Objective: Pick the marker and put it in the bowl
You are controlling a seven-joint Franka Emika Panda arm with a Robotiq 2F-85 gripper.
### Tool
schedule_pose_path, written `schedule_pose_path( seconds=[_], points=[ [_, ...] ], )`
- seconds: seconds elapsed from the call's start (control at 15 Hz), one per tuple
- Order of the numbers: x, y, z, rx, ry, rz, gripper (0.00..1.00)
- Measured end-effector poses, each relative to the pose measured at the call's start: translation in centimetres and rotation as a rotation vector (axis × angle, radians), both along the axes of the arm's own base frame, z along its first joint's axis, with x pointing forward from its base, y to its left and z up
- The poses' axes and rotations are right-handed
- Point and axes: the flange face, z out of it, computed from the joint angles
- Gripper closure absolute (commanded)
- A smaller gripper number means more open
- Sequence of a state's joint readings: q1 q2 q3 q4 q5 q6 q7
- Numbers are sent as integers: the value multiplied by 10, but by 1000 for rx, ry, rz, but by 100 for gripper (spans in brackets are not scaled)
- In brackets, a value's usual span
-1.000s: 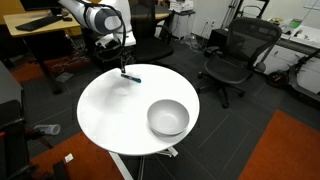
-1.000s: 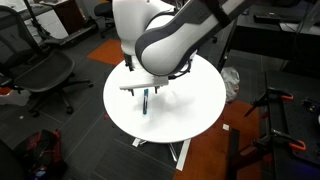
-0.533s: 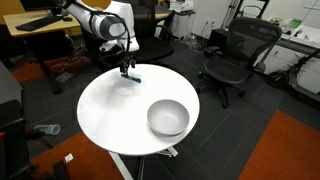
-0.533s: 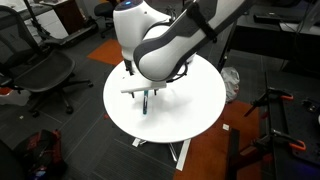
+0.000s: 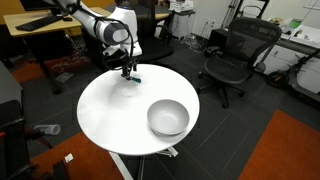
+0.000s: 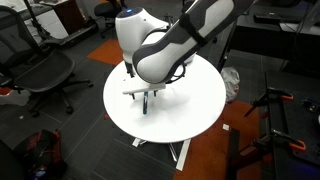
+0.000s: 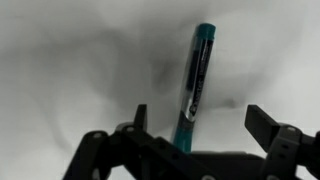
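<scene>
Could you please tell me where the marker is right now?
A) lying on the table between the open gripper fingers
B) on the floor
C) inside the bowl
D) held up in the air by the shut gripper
A: in the wrist view the marker lies flat on the table, with the fingers of the gripper spread to either side of it.

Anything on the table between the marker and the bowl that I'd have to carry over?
No. In an exterior view the stretch of table between the marker and the bowl is bare white surface.
</scene>
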State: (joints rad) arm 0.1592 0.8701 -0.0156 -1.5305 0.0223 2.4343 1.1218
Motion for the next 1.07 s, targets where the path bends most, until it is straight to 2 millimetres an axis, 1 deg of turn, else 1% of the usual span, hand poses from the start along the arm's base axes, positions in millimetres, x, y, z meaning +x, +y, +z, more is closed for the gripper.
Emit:
schedule_pose_path(
  seconds=[0.07,0.13,0.2,0.33,0.47,0.53,0.8,0.93,1.0,1.07],
  points=[
    [1,0,-3,1,1,-1,0],
    [2,0,-6,1,2,-2,6],
    [2,1,-8,1,3,-1,28],
    [4,2,-12,1,2,0,32],
    [6,3,-14,2,0,1,46],
    [7,3,-15,1,-1,0,55],
    [9,-1,-15,-3,-3,-4,86],
    [10,-4,-14,-4,-6,-7,99],
    [10,-4,-14,-4,-7,-8,99],
    [11,-5,-14,-4,-8,-9,95]
  ],
)
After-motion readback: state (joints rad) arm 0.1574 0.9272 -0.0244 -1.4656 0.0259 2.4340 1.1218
